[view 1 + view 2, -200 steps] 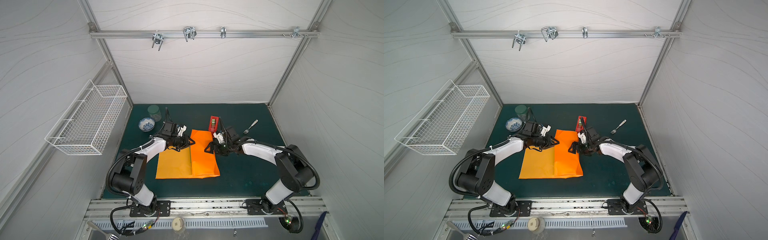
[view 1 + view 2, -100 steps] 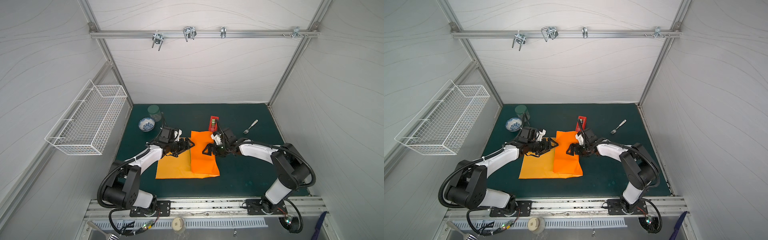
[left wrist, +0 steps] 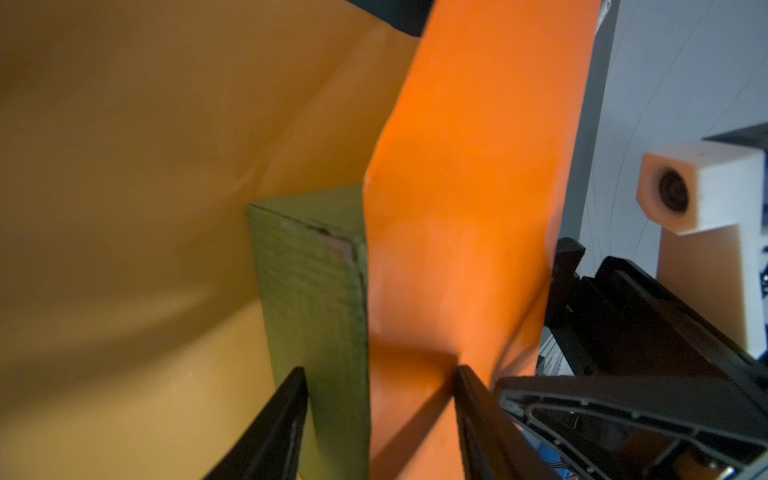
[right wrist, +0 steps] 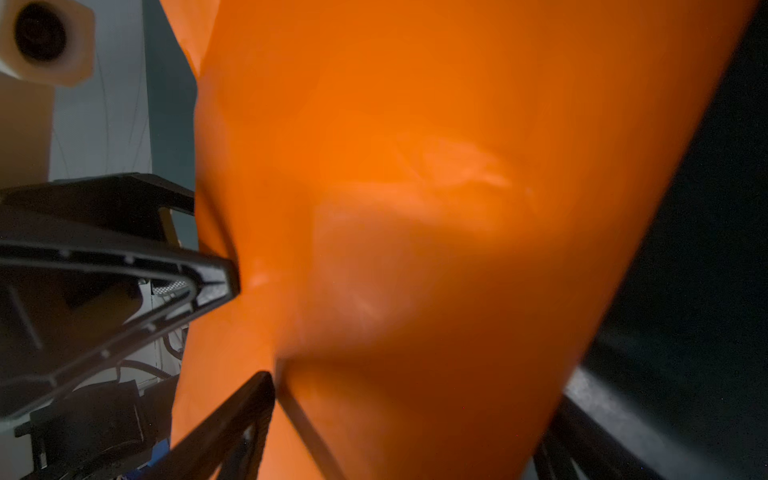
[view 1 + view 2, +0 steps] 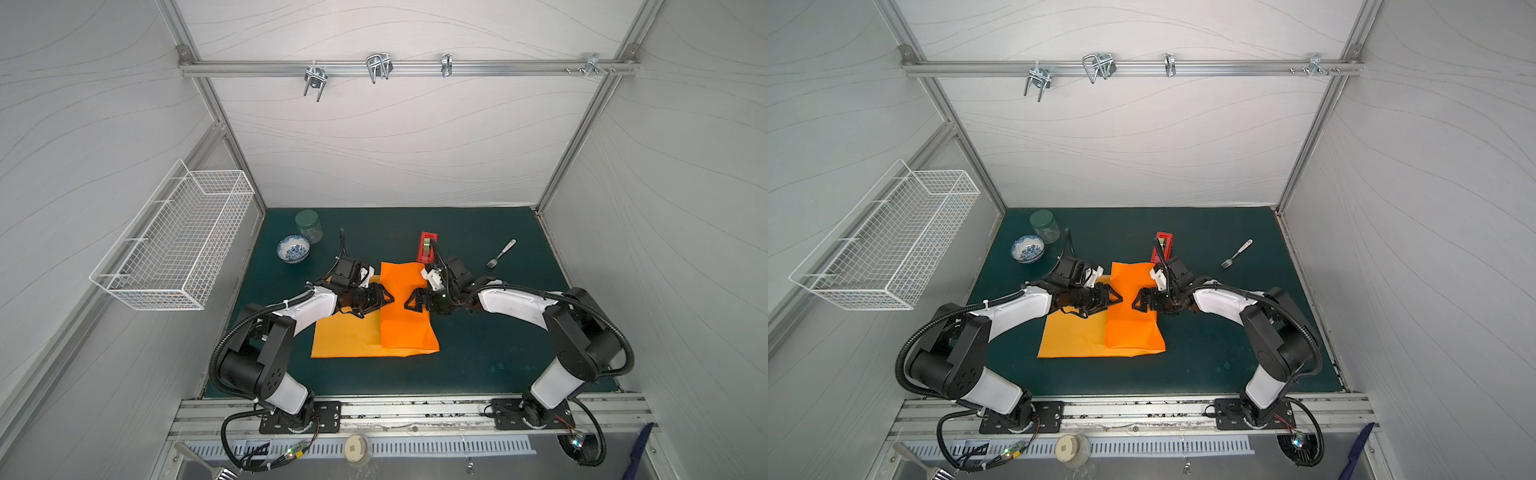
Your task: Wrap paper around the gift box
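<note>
The orange paper [image 5: 345, 336] lies on the green mat, and its right half is folded over as a flap [image 5: 1131, 328]. The gift box is hidden under that flap in both top views. In the left wrist view its yellow-green side [image 3: 316, 291] shows below the flap's edge. My left gripper [image 5: 384, 297] [image 3: 380, 370] is at the flap's left edge with its jaws apart, one fingertip [image 3: 463, 374] denting the paper. My right gripper [image 5: 413, 301] [image 4: 407, 415] stands wide open on the paper-covered box, facing the left one.
A red tape dispenser [image 5: 428, 247] stands just behind the paper. A fork [image 5: 502, 254] lies at the back right. A blue-patterned bowl [image 5: 293, 248] and a green-lidded jar [image 5: 309, 224] sit at the back left. A white wire basket [image 5: 174, 245] hangs on the left wall.
My left gripper has come nearer and to the right, still at the flap's left edge. Its arm has dropped lower. The right gripper has hardly moved.
</note>
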Robot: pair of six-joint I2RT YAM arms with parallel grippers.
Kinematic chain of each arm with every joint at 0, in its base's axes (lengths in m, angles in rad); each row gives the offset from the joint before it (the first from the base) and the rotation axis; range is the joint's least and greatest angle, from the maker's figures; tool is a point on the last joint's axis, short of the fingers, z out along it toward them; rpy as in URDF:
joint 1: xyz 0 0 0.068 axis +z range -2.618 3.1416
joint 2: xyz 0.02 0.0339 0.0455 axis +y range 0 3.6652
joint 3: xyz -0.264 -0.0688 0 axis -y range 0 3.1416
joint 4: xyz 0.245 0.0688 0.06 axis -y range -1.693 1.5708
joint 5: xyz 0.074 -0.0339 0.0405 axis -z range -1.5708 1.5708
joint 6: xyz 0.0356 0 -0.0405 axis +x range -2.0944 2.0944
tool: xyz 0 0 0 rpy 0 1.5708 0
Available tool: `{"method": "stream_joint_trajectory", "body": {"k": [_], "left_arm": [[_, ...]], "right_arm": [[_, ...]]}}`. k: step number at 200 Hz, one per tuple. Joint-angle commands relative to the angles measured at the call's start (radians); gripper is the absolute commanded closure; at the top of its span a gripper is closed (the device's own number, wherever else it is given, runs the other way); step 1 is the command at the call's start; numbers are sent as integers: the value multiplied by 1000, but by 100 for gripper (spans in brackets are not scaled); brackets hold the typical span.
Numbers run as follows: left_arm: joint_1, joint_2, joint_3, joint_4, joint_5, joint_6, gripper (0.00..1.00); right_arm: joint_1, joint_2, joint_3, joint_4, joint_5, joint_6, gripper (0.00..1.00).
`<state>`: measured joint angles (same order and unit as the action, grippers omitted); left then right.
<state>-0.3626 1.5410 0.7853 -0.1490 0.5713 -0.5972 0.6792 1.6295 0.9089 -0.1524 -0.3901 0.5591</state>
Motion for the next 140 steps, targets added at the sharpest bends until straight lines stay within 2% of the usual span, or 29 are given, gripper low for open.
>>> {"method": "stream_joint_trajectory", "body": {"k": [1,26,45,91,140], "left_arm": [[-2,35,7,1,-11,23,51],[-9,47,-21,28,11,20,59],[-22,46,-39,37,22,21,62],[-39,69,-49,84,65,7,66],[-63,66,-58,88,62,4,69]], "right_arm": [[-16,-105,-27,-69,14,-32,6],[-84,-151,-64,-62,-14,-33,6],[-123,-129,-68,-32,-51,-27,7],[-121,-24,-50,61,-131,15,13],[-113,-74,-126,74,-127,29,15]]}}
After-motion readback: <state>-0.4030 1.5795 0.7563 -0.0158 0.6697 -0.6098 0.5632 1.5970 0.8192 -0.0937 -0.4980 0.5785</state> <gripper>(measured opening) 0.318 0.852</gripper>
